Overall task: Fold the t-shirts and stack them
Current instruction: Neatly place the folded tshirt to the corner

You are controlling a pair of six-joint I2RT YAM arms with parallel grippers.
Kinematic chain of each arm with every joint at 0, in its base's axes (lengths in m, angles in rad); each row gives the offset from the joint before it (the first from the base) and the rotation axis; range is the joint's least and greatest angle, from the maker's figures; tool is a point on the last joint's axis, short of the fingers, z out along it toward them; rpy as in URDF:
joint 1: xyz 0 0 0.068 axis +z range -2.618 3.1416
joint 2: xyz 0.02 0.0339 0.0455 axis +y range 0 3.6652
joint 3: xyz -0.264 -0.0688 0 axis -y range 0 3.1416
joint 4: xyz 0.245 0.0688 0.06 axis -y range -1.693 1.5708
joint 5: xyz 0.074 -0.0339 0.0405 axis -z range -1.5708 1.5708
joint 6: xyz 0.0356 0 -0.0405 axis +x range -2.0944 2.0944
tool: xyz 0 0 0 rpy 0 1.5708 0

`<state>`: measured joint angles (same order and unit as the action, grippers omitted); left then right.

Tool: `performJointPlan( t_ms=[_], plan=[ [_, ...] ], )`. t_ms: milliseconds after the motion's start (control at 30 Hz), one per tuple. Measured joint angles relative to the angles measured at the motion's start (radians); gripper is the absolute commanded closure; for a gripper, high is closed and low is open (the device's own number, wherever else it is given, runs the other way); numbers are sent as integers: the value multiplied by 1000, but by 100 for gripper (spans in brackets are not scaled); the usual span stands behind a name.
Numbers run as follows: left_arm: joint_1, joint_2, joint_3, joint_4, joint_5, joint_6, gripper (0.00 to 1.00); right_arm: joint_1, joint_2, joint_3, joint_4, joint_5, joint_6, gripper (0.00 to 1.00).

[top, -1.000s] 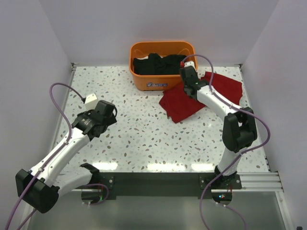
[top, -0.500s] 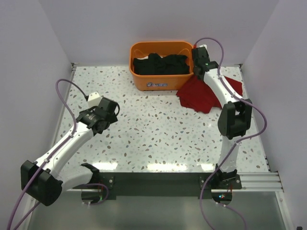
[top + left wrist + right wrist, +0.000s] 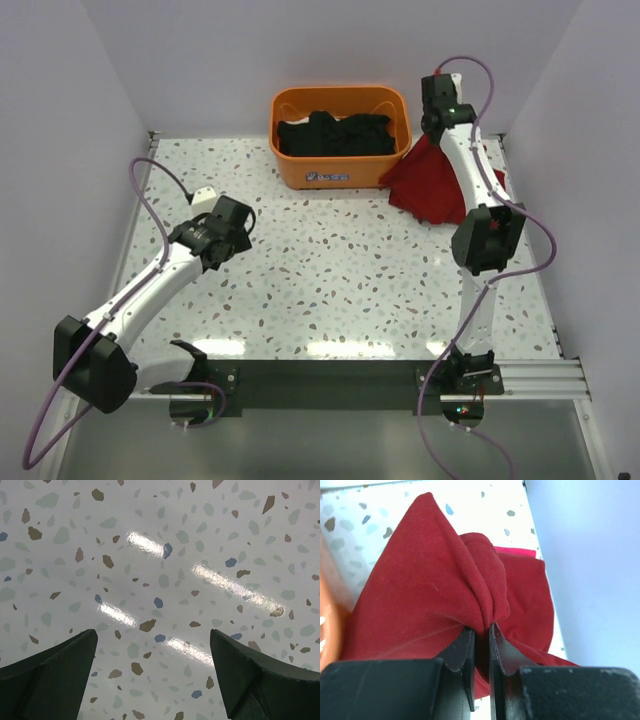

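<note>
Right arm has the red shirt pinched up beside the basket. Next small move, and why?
Probably carry the t-shirt further right and let it go there: it hangs bunched from the right gripper at the back-right corner, far from the open left gripper.

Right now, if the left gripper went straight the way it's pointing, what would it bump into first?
Probably the bare speckled table. The left gripper is open, and its wrist view shows only table ahead.
</note>
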<state>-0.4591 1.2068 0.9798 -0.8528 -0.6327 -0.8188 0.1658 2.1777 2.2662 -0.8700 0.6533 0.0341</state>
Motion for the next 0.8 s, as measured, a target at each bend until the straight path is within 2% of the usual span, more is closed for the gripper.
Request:
performJointPlan(
  t_ms=[233,433,567,600,633,700,733,800],
  plan=[
    [1,25,11,14,31,1,0,-173,-13,-35,-24,-154,204,100],
    [1,35,17,28,50,1,0,-383,-93,-305,64,-349,417,100],
    [2,45,31,30,57,3,0,-447,-102,-438,127,-429,523,94],
    [2,46,34,30,58,4,0,-448,-102,-459,138,-444,540,89],
    [3,48,37,31,59,4,0,-447,-102,-470,145,-457,553,73],
    [5,51,40,33,61,5,0,-440,-102,-475,154,-482,573,54],
    [6,52,40,34,62,8,0,-437,-102,-475,163,-494,579,37],
    [7,52,40,34,64,11,0,-432,-103,-471,173,-511,583,16]
  ],
)
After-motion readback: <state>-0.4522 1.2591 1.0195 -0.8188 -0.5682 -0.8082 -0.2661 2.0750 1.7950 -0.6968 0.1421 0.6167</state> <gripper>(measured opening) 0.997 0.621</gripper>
